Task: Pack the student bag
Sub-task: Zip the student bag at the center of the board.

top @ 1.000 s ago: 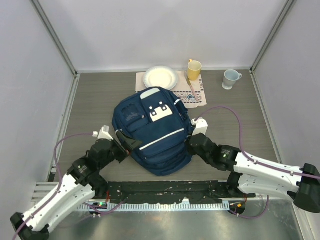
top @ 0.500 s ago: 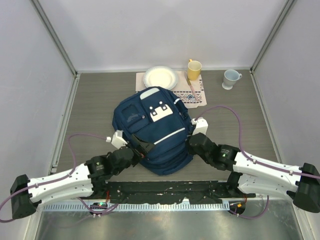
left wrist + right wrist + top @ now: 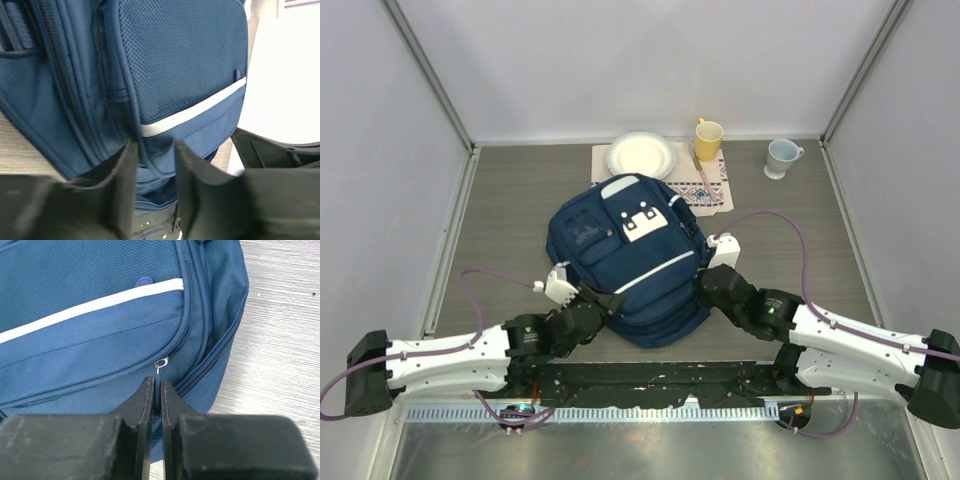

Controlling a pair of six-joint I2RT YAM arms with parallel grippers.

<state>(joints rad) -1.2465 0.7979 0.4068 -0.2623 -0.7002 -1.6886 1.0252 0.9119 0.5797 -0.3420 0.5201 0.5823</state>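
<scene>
The navy student bag lies flat mid-table, front pockets and white stripe up. My left gripper is at its near-left corner. In the left wrist view the gripper stands part-way open, its fingers either side of a fold of the bag and a thin blue cord. My right gripper is at the bag's near-right side. In the right wrist view it is shut on a blue zipper pull of the front pocket of the bag.
Behind the bag lie a white plate, a yellow mug on a patterned cloth, and a pale mug at the back right. A black strip runs along the near edge.
My left arm has moved a little way inward at the bag's near-left corner, and its jaws have narrowed. The right gripper has kept its hold.
</scene>
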